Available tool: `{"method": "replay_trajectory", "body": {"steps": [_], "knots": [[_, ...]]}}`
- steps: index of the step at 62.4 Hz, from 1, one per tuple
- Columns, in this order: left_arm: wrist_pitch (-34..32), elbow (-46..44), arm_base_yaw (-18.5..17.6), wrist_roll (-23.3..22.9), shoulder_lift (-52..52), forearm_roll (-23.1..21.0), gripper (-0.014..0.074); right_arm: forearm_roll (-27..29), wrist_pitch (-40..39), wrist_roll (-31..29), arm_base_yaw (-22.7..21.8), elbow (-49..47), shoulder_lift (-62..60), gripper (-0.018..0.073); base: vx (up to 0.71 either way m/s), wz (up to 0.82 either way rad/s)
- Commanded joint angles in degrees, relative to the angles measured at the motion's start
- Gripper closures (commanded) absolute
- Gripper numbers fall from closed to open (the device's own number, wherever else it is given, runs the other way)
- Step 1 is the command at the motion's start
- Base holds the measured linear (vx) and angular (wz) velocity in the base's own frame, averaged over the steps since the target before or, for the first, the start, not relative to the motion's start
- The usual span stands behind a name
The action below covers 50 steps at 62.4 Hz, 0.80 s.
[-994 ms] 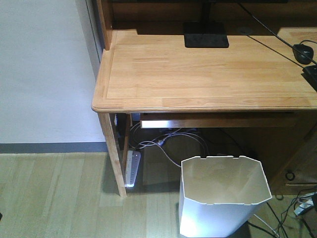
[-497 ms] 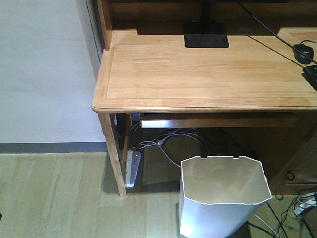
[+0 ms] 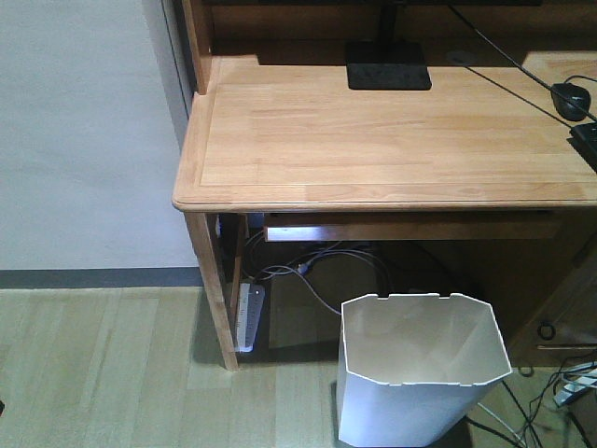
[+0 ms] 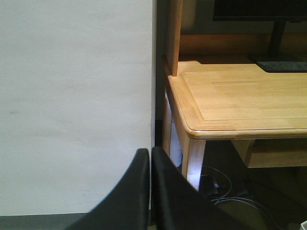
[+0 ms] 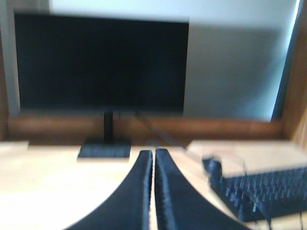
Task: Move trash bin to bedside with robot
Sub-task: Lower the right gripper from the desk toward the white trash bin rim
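Trash bin (image 3: pixel 424 371) is standing upright on the wooden floor (image 3: pixel 103 373) at about five o'clock in the front-facing view, its white outer wall facing the camera and its cream inside showing open. It is sitting just in front of the wooden desk (image 3: pixel 373 140), under the front edge, with neither arm touching it. At about nine o'clock from the bin's rim a white power strip (image 3: pixel 249 315) is lying beside the desk leg (image 3: pixel 213 289), and loose cables (image 3: pixel 317 271) are trailing in the shadow under the desk. On the desktop a black monitor stand (image 3: pixel 388 65) is resting at twelve o'clock, and a dark mouse (image 3: pixel 571 98) is sitting at two o'clock by the right edge.

The left gripper (image 4: pixel 149 151) is pointing up from six o'clock in its wrist view, its two black fingers pressed together with only a thin seam between them and nothing in between. Ahead of it a pale wall (image 4: pixel 72 96) is filling nine o'clock, and the desk corner is lying at three o'clock.

The right gripper (image 5: pixel 153 152) is likewise showing its fingers closed against each other, empty. Its view is blurred: a dark monitor (image 5: pixel 100 62) is standing at eleven o'clock, and what is probably a keyboard (image 5: pixel 268 189) is lying at four o'clock.
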Motion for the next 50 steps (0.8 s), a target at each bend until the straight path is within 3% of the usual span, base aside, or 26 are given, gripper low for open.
{"method": "replay_trajectory", "body": {"steps": [1,17,34,41,50], "knots": [[-4.2,1.7,-0.3,-0.5,-0.6,-0.2,0.0602,2.2,1.8,0.1,-0.1,-6.6,6.8,0.057,0.0,0.0],[-4.2,1.7,-0.3,-0.5,-0.6,-0.2,0.0602,2.1,3.3,0.2,-0.1,-10.6,14.6,0.057,0.0,0.0],[-4.2,1.7,-0.3,-0.5,-0.6,-0.2,0.0602,1.9,13.6,0.1,-0.1,-10.4,17.3,0.0554,0.0,0.0],[-4.2,1.7,-0.3,-0.5,-0.6,-0.2,0.0602,1.4,14.6,0.0,-0.1,-10.4,17.4,0.0504,0.0,0.0],[-4.2,1.7,-0.3,-0.5,-0.6,-0.2,0.0602,0.1,17.6,0.0,-0.1,-10.4,17.4,0.0363,0.0,0.0]]}}
